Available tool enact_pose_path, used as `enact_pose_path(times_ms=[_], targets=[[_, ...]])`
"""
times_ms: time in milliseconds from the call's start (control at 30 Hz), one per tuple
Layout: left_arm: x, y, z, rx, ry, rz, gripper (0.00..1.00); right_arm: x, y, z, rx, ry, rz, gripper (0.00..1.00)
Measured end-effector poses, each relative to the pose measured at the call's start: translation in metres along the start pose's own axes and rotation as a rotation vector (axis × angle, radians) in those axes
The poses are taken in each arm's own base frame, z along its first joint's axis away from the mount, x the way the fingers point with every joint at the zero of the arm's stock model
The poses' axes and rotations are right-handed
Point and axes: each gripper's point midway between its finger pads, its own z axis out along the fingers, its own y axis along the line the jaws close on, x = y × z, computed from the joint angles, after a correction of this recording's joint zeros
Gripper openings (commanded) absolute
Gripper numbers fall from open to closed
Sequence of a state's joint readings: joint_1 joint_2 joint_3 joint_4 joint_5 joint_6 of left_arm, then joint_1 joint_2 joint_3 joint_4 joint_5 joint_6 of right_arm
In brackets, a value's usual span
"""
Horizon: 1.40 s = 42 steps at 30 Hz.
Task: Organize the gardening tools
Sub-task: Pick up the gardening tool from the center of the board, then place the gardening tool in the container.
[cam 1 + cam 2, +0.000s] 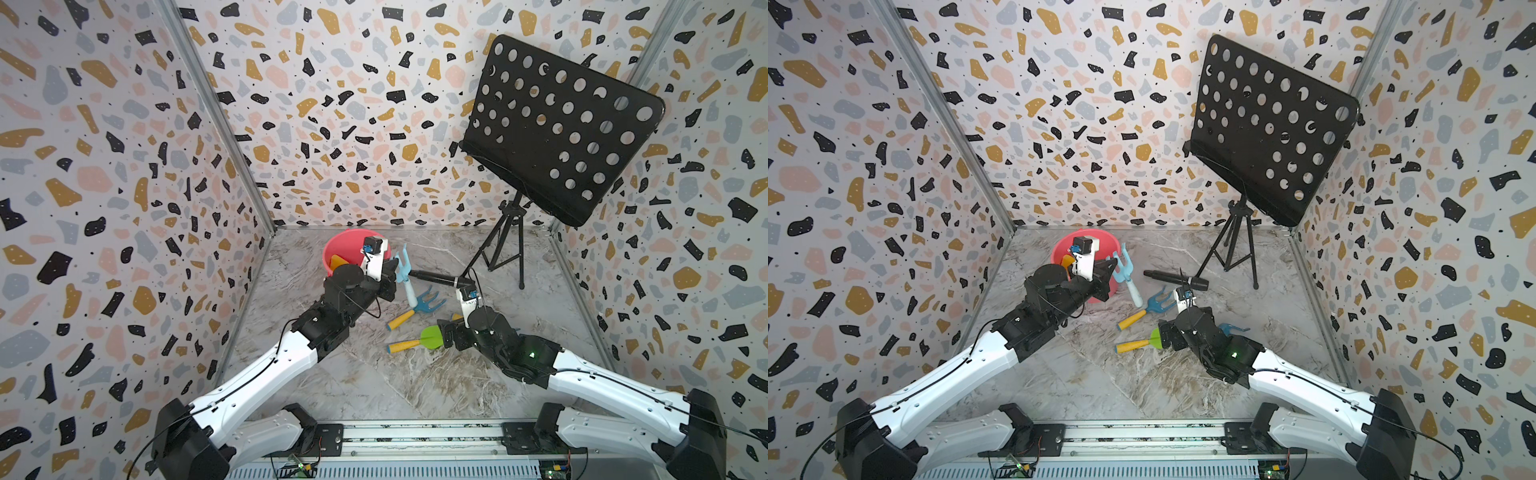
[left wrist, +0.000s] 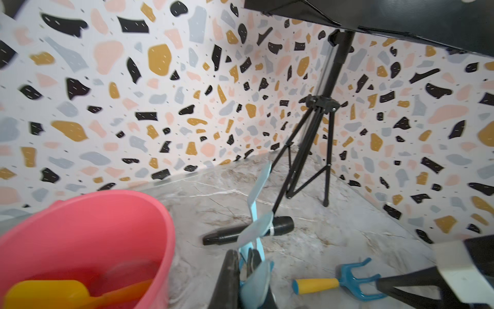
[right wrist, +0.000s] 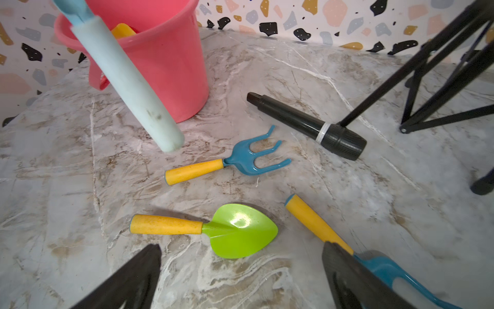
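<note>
Light-blue rake in left end effector

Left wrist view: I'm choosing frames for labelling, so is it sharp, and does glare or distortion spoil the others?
Left wrist view: motion-smeared, the light-blue rake and pink bucket soft. Right wrist view: crisp, with a white glare spot on the green trowel. Both top views: evenly lit, wide-angle bending of the walls.
</note>
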<state>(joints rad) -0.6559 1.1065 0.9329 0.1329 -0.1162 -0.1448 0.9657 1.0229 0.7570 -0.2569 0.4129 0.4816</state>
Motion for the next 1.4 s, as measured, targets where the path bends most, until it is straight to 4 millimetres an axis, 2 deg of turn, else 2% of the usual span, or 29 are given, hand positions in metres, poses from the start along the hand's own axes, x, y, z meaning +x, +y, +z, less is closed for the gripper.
enact_pose_path(times_ms=[300,433,533,800,1100,1400], targets=[[-0.059,0.066,-0.009,-0.251,-0.119,0.129,0.00,0.008,-0.021,-0.002,0.098,0.033,0.035,1.00],[-0.069,0.089,-0.003,-0.332,-0.138,0.166,0.00,0.009,-0.028,-0.003,0.131,0.035,0.048,1.00],[-0.062,0.105,0.010,-0.377,-0.112,0.191,0.00,0.010,-0.033,-0.003,0.158,0.038,0.056,1.00],[-0.021,0.133,0.043,-0.427,0.000,0.220,0.00,0.010,-0.045,-0.006,0.215,0.047,0.072,1.00],[-0.002,0.145,0.061,-0.443,0.010,0.192,0.00,0.015,-0.055,-0.007,0.262,0.067,0.087,1.00],[0.043,0.153,0.077,-0.455,0.090,0.154,0.00,0.023,-0.072,-0.009,0.330,0.096,0.115,1.00]])
